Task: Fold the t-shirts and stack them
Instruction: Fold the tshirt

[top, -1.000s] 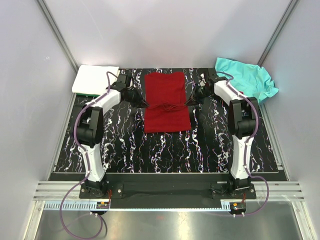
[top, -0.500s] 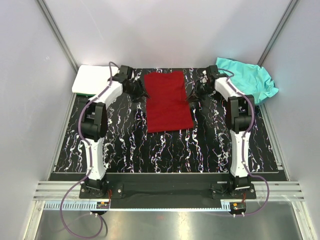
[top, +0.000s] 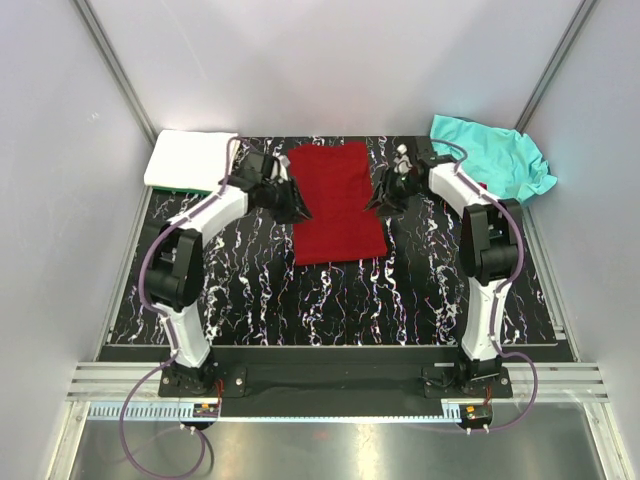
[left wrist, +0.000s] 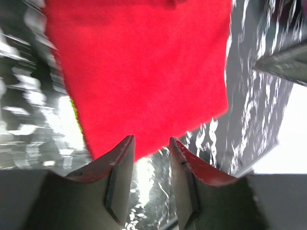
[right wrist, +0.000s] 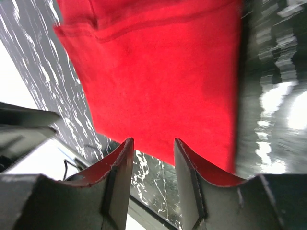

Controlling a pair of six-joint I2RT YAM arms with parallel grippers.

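You are flanking the red shirt (top: pixel 336 200), running 12 to 6: left gripper (top: pixel 288 203) at 9, right gripper (top: pixel 384 196) at 3, both parted, empty.

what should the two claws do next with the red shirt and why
The left claw and right claw both stand open and empty at opposite long edges of the dark red cloth t-shirt, which lies flat on the black marbled mat as a long rectangle. So probably ease each claw down onto its edge and close, ready for another fold.
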